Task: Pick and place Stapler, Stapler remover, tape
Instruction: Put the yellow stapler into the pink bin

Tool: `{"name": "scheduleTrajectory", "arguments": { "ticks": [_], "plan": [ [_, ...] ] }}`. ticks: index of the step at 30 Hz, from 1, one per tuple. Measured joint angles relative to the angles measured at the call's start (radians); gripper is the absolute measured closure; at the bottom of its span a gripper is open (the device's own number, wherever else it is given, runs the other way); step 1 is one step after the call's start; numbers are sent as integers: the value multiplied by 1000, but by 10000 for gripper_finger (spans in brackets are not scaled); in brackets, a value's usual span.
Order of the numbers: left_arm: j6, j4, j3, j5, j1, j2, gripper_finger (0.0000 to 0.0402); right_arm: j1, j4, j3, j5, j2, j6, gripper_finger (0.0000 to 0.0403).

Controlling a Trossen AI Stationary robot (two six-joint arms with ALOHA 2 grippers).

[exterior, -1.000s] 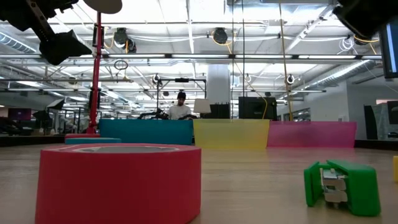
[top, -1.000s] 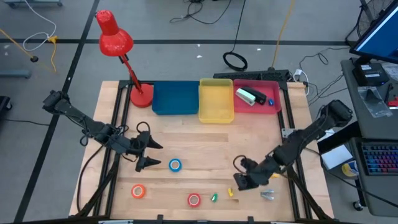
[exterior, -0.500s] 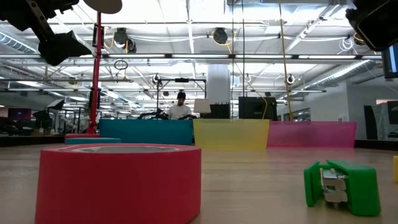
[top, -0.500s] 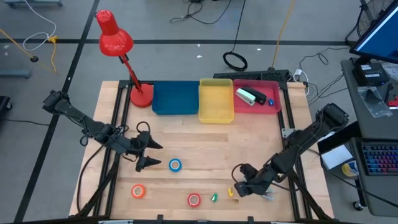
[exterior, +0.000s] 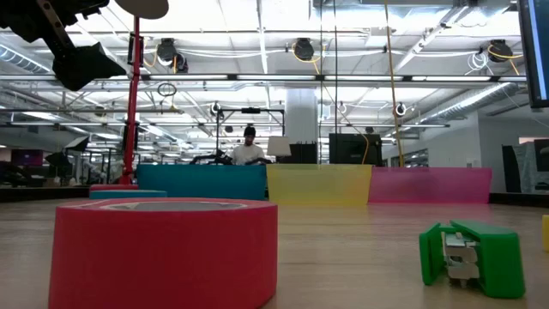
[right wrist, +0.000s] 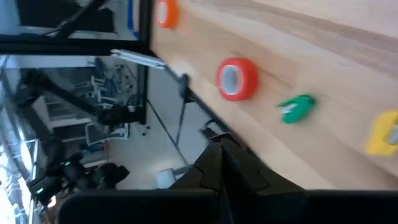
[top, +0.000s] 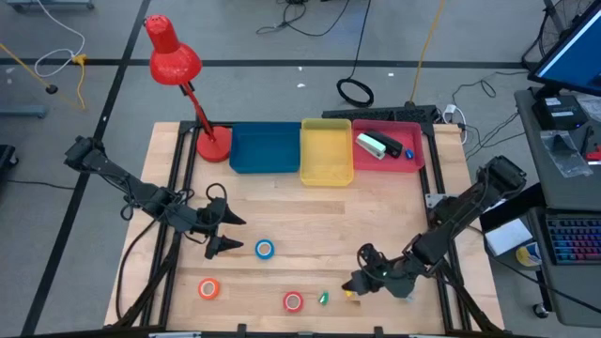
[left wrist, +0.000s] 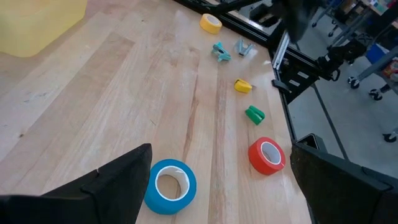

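The left tool [top: 225, 232] is hanging wide open and empty beside the blue tape [top: 264, 249] on the bench [top: 310, 216]. I think it stays where it is next, leaving the ring alone. The right tool [top: 354, 284] is moving along shut, holding nothing, by the yellow clip [top: 346, 291].

On the wooden table [top: 310, 225], three bins line the far edge: blue [top: 265, 148], yellow [top: 326, 150] and pink [top: 408, 155]. A red lamp [top: 178, 70] stands at the far left corner. Blue tape [top: 264, 249] lies mid-table; orange tape [top: 208, 289] and red tape [top: 293, 301] lie along the near edge.
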Motion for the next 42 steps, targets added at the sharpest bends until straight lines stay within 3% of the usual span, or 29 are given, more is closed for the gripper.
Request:
{"name": "scheduleTrajectory", "arguments": {
  "ticks": [6, 12, 16, 22, 32, 35, 38, 42],
  "plan": [
    [-22, 1, 0, 0, 0, 0, 23, 10, -167, 212, 12, 60, -34, 399],
    [-19, 1, 0, 0, 0, 0, 23, 31, -609, 477, -132, 203, 125, 399],
    [-7, 0, 0, -11, 0, 0, 23, 32, -754, 510, -219, 250, 228, 399],
    [-6, 0, 0, -21, 0, 0, 23, 30, -658, 470, -217, 252, 240, 399],
    [13, -1, 0, -18, 0, 0, 23, 24, -297, 317, -219, 246, -4, 399],
    [13, -1, 0, -18, 0, 0, 23, 18, -201, 258, -235, 245, 14, 399],
    [15, -1, 0, -17, 0, 0, 23, 3, -113, 198, -333, 243, 103, 399],
    [18, -1, 0, -17, 0, 0, 23, 3, -117, 160, -366, 243, 152, 400]
  ]
}}
